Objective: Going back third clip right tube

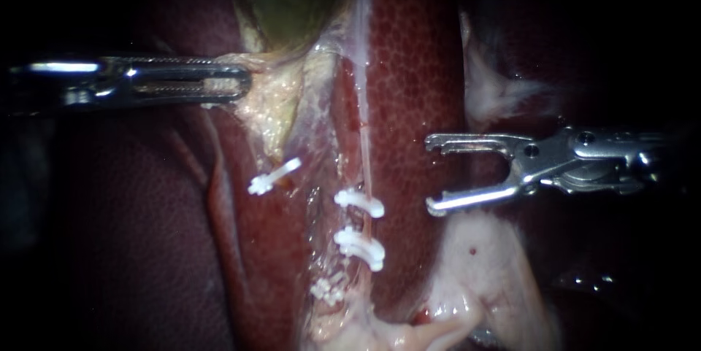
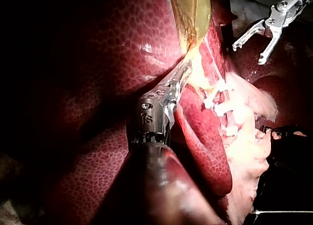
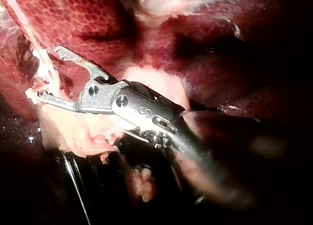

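Endoscope: left instrument, pincer clamped on pale yellow tissue just below the gallbladder. Right instrument, pincer apart and empty, over the liver, just beside the right tube. Three white clips sit across that tube.
Left wrist: pincer closed on the same tissue, clips ahead and to one side.
Right wrist: pincer apart, nothing between, tips near the tube.
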Controlling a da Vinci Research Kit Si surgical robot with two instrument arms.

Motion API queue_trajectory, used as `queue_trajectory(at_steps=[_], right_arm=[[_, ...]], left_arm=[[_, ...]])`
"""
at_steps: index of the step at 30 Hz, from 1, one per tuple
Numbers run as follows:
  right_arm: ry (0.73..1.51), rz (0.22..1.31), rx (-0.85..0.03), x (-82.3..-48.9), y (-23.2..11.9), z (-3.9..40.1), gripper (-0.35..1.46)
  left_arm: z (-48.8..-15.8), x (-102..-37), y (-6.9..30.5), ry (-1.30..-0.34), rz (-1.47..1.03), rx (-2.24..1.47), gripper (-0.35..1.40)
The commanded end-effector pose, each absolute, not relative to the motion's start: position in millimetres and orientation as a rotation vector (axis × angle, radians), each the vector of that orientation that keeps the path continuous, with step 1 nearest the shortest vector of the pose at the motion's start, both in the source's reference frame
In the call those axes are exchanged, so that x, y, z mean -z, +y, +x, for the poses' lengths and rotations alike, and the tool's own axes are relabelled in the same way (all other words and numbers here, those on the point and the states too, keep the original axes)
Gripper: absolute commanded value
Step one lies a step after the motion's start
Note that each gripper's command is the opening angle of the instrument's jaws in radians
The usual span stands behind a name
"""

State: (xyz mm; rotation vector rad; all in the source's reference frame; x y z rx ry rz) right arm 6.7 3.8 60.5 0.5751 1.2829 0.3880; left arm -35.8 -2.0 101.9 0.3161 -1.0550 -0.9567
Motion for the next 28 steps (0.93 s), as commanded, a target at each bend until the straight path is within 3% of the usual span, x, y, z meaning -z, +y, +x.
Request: queue_trajectory(at_steps=[1, 11, 28], right_arm=[[1.283, 0.575, -0.388, -60.6, 3.8, 6.7, 0.60], [1.287, 0.587, -0.379, -60.6, 3.8, 6.8, 0.60], [1.295, 0.581, -0.352, -60.5, 3.8, 7.0, 0.60]], left_arm=[[-36.1, -102.3, -2.2, -1.049, 0.316, 0.947, -0.08], [-38.5, -104.1, -3.5, -1.038, 0.339, 0.934, -0.08], [-38.9, -104.2, -3.6, -1.036, 0.340, 0.933, -0.06]])
